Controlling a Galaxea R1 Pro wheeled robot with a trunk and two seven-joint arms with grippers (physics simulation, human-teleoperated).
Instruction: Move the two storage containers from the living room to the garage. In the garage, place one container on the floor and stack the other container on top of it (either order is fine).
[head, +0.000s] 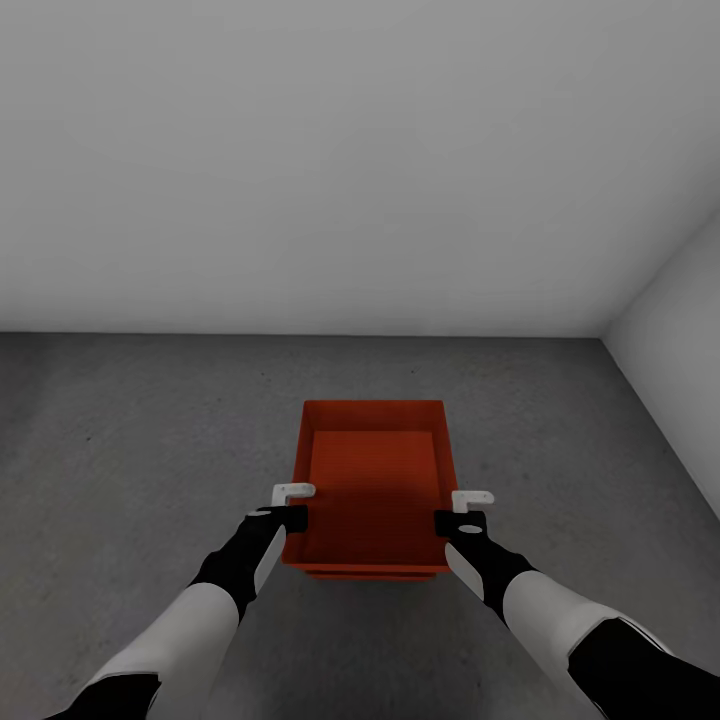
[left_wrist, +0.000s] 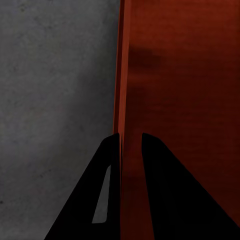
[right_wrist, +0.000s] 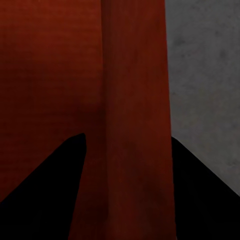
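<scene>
Head view: orange-red rectangular open-topped storage container (head: 375, 480) held level over rough dark grey concrete floor (head: 150, 430), short of plain white-grey wall (head: 350, 150). Left gripper (head: 290, 505) pinching its left side wall, right gripper (head: 462, 510) open astride its right side wall, both near the near corners. Thin strip of matching red (head: 372, 575) peeking out under the near edge; possibly the second box beneath, cannot tell for sure.

Left wrist view: left gripper (left_wrist: 131, 145) clamped astride the container (left_wrist: 180, 75) wall, one dark finger inside, one outside, floor (left_wrist: 55, 75) beyond.

Right wrist view: right gripper (right_wrist: 127, 145) with fingers wide apart astride the wall of the container (right_wrist: 135, 75), floor (right_wrist: 205, 60) on the outer side.

Judged as the placing step in the garage. Next calls for settling the box squarely, then spreading the left pair of fingers too and lifting straight up clear of the walls.
</scene>
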